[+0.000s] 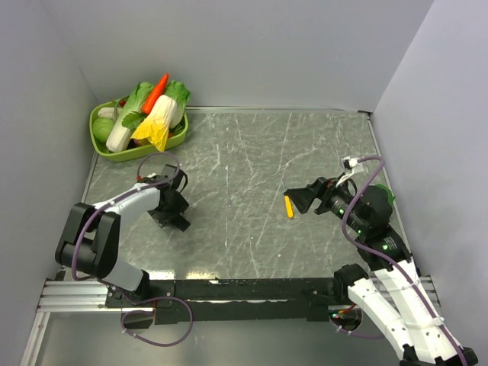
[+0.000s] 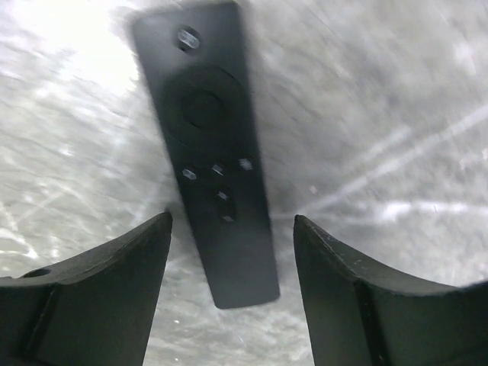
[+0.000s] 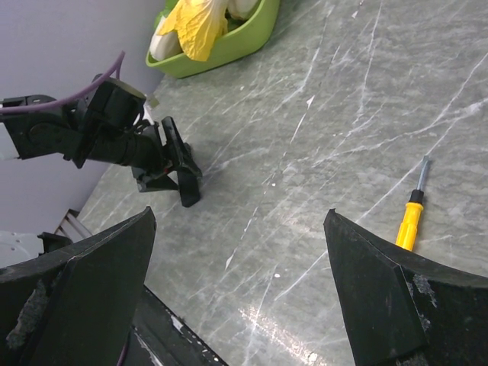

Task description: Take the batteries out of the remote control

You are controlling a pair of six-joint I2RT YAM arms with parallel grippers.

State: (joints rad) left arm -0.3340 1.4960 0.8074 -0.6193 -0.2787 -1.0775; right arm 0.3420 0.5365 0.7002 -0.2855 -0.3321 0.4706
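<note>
Near left, the left gripper (image 1: 171, 213) points down with its fingers spread wide, gripping nothing. The remote control (image 2: 210, 152) lies flat on the table (image 1: 244, 152) between them, buttons up. To the right, the right gripper (image 1: 292, 198) is open too, held well above the level of a yellow screwdriver (image 1: 288, 207). Far left stands a green basket (image 1: 103, 149) of vegetables.

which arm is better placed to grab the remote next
Left. The left gripper, open, hangs over the remote control, one finger either side; the right gripper is far off, high above the table.
</note>
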